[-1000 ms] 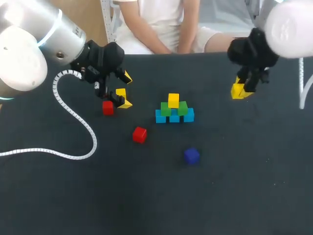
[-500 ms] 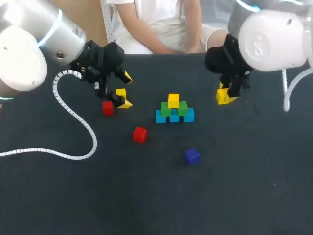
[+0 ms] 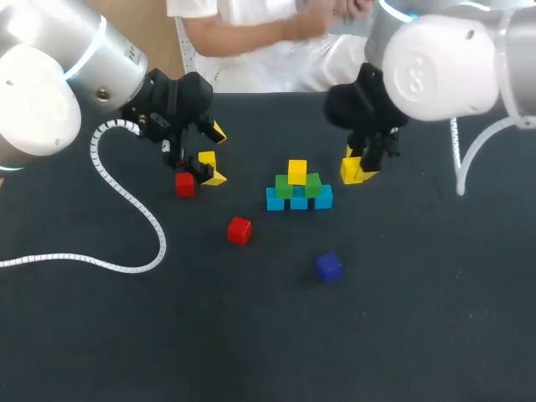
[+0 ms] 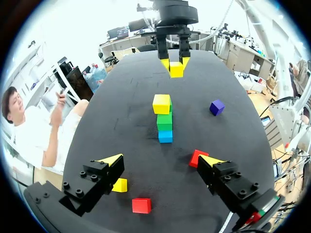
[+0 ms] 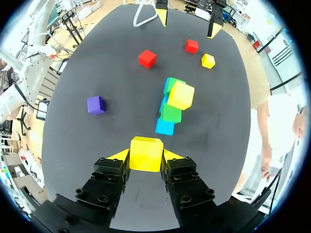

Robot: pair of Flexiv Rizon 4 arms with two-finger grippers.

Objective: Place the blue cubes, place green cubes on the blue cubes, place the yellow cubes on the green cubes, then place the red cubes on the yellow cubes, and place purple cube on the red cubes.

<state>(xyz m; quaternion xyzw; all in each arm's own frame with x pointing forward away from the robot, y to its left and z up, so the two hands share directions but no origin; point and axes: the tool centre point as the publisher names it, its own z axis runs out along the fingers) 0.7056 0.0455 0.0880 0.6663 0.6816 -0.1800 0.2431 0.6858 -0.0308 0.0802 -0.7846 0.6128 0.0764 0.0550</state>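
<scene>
A pyramid stands mid-table: blue cubes (image 3: 299, 201) at the base, green cubes (image 3: 285, 186) on them, one yellow cube (image 3: 297, 171) on top. Just right of it my right gripper (image 3: 355, 170) hangs shut on a second yellow cube (image 5: 146, 153), well above the table. At the left my left gripper (image 3: 214, 156) stands open over a loose yellow cube (image 3: 207, 159), with a red cube (image 3: 185, 184) beside it. Another red cube (image 3: 239, 230) and the purple cube (image 3: 328, 266) lie in front of the pyramid. From the left wrist, the pyramid (image 4: 164, 121) is ahead of the open fingers.
A white coiled cable (image 3: 126, 209) from my left arm lies in a loop over the table's left side. A person sits beyond the far edge, not touching the table.
My right arm has carried the yellow cube leftward from the far right to just beside the pyramid. The left arm and the loose cubes have not moved.
</scene>
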